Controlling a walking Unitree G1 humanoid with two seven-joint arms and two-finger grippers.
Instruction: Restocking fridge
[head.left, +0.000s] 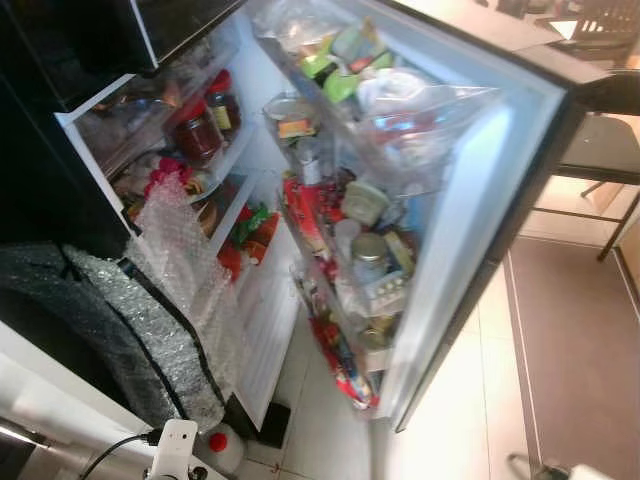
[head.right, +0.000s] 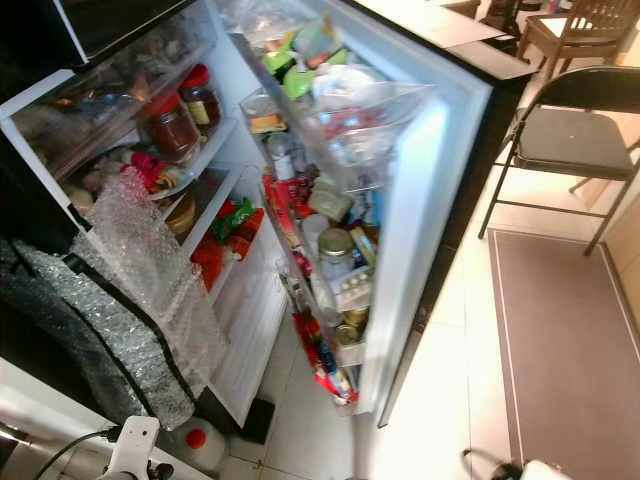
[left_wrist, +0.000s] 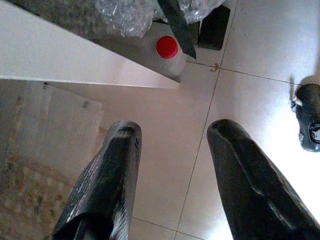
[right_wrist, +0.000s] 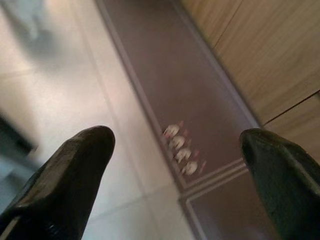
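Observation:
The fridge stands open, its door (head.left: 480, 200) swung wide to the right. The door racks are packed with jars, tins and packets, among them a metal-lidded jar (head.left: 368, 252). Two red-lidded jars (head.left: 198, 130) sit on an inner shelf, with red and green packets (head.left: 250, 235) one shelf down. My left gripper (left_wrist: 175, 132) hangs open over the pale floor tiles with nothing between its fingers. A white bottle with a red cap (left_wrist: 167, 47) stands on the floor beyond it. My right gripper (right_wrist: 177, 140) is open too, above the edge of a brown mat.
Bubble wrap (head.left: 180, 260) drapes over the fridge's left front and a dark cover beside it. A black folding chair (head.right: 570, 130) stands at the right, with the brown mat (head.right: 570, 340) below it. Pale floor tiles (head.right: 440, 420) lie before the door.

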